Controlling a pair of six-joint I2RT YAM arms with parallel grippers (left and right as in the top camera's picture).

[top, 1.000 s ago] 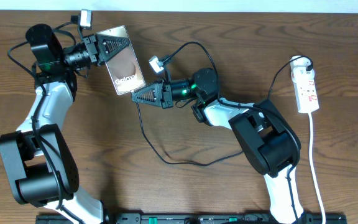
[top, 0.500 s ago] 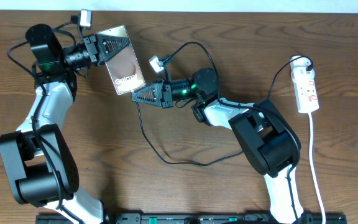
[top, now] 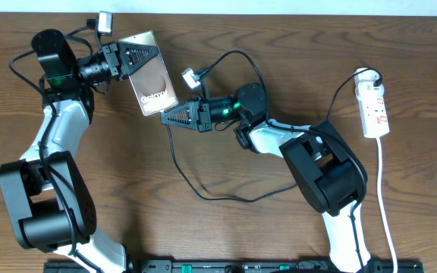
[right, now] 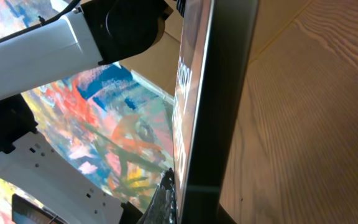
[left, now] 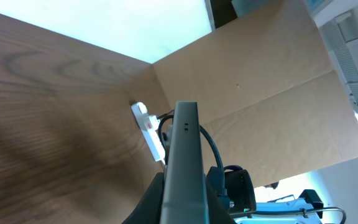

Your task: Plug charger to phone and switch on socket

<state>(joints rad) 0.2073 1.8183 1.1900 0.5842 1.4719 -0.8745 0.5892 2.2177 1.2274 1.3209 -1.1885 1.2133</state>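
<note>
Overhead and wrist views, connector brought up to the port. Across the last second we find no visible change: both arms and every object hold the same positions, so we read this as a pause in fine alignment, not progress.

The table [top: 127, 167] carries the whole scene. The left gripper [top: 152, 51] pinches the phone [top: 156, 80] by its upper end and holds it tilted at the far left-centre; in the left wrist view we see the phone [left: 184, 168] edge-on between the fingers. The right gripper [top: 167, 118] sits just beside the phone's lower edge, and its camera shows that edge [right: 219, 93] very close. Its jaws are pressed together.

The socket [top: 375, 110] lies flat at the far right, well apart from both grippers and untouched. The charger [top: 203, 196] loops across the table from the socket side to the right gripper; its tip is hidden.

We judge that insertion is not yet confirmed and the switch step remains.
</note>
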